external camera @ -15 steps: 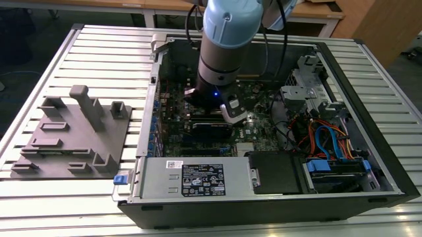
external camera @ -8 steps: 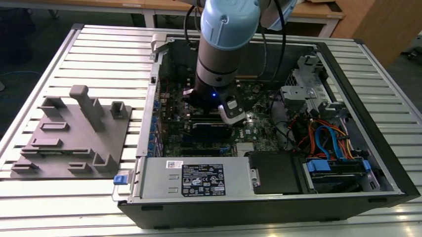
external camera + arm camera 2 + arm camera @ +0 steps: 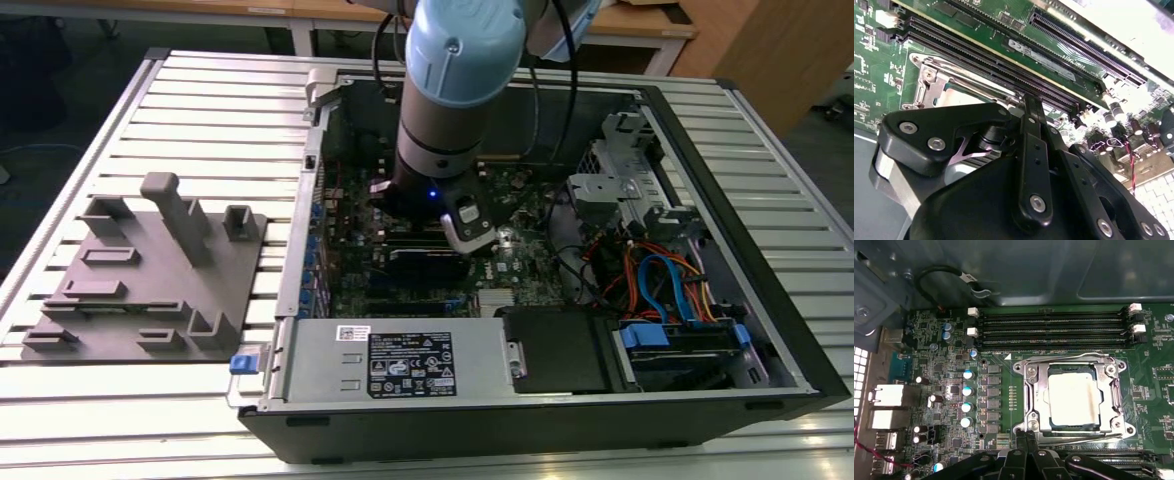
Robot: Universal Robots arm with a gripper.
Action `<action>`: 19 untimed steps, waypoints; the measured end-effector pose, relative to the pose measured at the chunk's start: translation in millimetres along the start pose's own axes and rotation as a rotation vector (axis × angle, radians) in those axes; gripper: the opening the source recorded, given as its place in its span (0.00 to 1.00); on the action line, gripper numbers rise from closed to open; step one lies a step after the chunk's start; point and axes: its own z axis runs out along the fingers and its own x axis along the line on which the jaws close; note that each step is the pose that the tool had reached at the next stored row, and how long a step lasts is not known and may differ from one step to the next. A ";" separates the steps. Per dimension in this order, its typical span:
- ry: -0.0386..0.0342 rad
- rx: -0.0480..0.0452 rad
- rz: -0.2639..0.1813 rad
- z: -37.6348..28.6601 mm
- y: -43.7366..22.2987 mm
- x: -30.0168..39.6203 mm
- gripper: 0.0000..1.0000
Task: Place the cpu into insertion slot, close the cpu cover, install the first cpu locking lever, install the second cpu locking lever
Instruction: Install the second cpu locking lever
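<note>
An open black computer case (image 3: 787,330) is lying on a slatted metal table (image 3: 200,110), occupying the centre and right of the exterior view. A grey moulded fixture tray (image 3: 147,280) is sitting at the left of the frame. Blue and orange cables (image 3: 661,280) are bundling at the lower right. A grey power supply (image 3: 387,365) is resting at the lower centre.

computer case (image 3: 747,330) on table (image 3: 120,420), toward the exterior view's right | fixture tray (image 3: 147,290) left of case | cpu (image 3: 1074,399) in insertion slot (image 3: 1040,399), cpu cover (image 3: 1072,361) down around it | memory slots (image 3: 1054,330) beside socket | tool (image 3: 1026,440) just beside socket edge
</note>
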 end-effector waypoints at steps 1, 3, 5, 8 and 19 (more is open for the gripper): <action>0.0001 0.0003 0.000 0.4 -0.2 0.1 0.10; 0.0003 0.0003 0.000 0.9 -0.4 0.4 0.10; 0.0002 -0.0010 0.000 1.2 -0.4 0.7 0.10; -0.0001 -0.0030 0.000 1.3 -0.3 1.6 0.10; 0.0004 -0.0136 0.000 -5.4 -1.6 3.5 0.10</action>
